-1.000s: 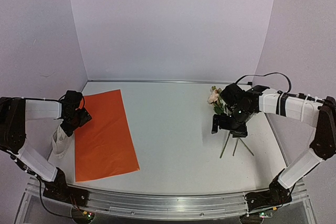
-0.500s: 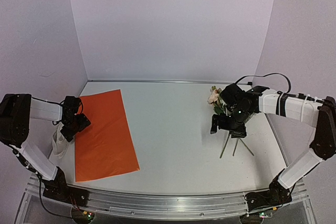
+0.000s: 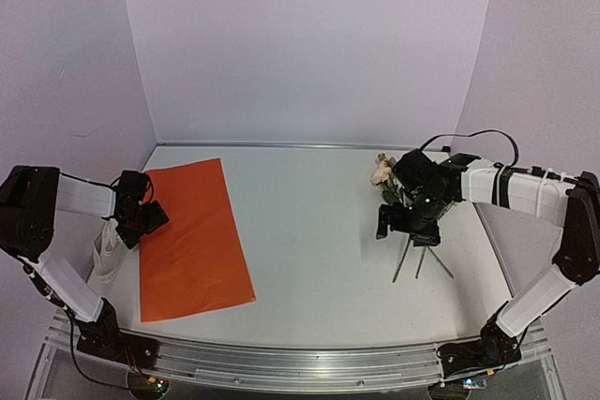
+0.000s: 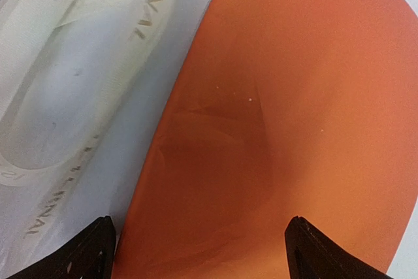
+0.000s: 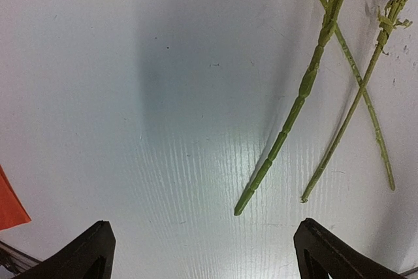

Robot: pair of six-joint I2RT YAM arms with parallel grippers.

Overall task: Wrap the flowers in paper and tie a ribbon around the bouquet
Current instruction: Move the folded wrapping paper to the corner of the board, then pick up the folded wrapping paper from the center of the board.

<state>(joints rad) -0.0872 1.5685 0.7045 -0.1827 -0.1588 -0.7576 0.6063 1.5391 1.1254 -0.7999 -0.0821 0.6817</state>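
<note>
Task status: no step is complete. The paper (image 3: 192,241) lies flat on the worktop (image 3: 309,231), orange face up, at the lower left of the top view. It is unfolded and nothing rests on it. The flowers (image 3: 382,172) lie at the centre right of that view, well apart from the paper, heads toward the rear wall and stems (image 3: 412,264) toward the near edge. The ribbon (image 3: 108,255) sits in a loose heap just beside the paper's left edge, untied. The left tool (image 3: 141,217) is at that edge with jaws apart. Its wrist view shows paper on the right and ribbon (image 4: 72,83) at the upper left, and nothing is clamped. Whether the fingertips touch the sheet cannot be told. The right tool (image 3: 410,222) hangs over the stems with jaws apart and empty. In its wrist view the stems (image 5: 313,83) lie in the upper right on bare worktop. Outstanding, by judgement: place the flowers on the paper, wrap the sheet round the stems, then tie the ribbon round the wrap.
</note>
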